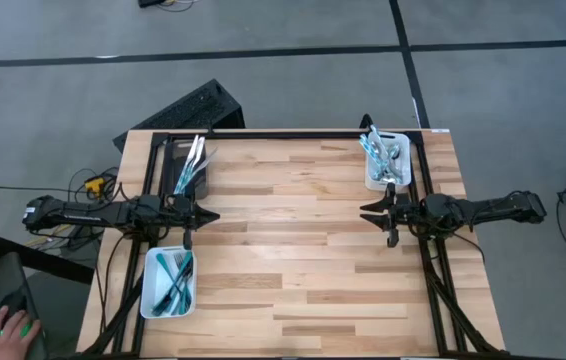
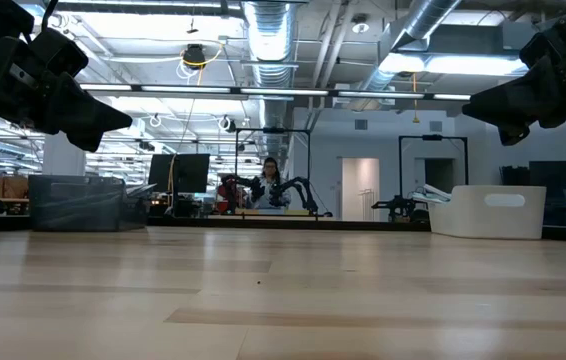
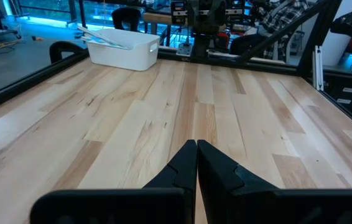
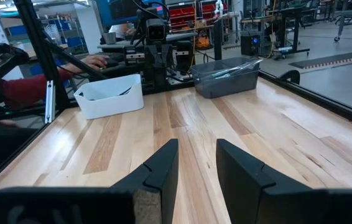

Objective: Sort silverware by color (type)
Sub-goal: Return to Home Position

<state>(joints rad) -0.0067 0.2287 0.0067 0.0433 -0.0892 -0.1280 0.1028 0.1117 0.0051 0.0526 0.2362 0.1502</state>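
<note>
The silverware lies in three bins. The white bin (image 1: 170, 283) near the left front holds teal-handled pieces (image 1: 176, 275). The dark bin (image 1: 185, 165) at the far left holds a mix of shiny and teal pieces (image 1: 195, 158). The white bin (image 1: 388, 160) at the far right holds shiny silver pieces (image 1: 383, 155). My left gripper (image 1: 206, 215) (image 3: 196, 149) hovers shut above the table's left side, between the two left bins. My right gripper (image 1: 371, 213) (image 4: 198, 149) hovers open above the right side, just in front of the far right bin. Neither holds anything.
The bare wooden table top (image 1: 293, 250) stretches between the two grippers. A black frame rail (image 1: 283, 135) runs along the far edge. A person's hand (image 1: 8, 325) rests off the table at the near left, and a red sleeve (image 4: 33, 87) shows beyond the left side.
</note>
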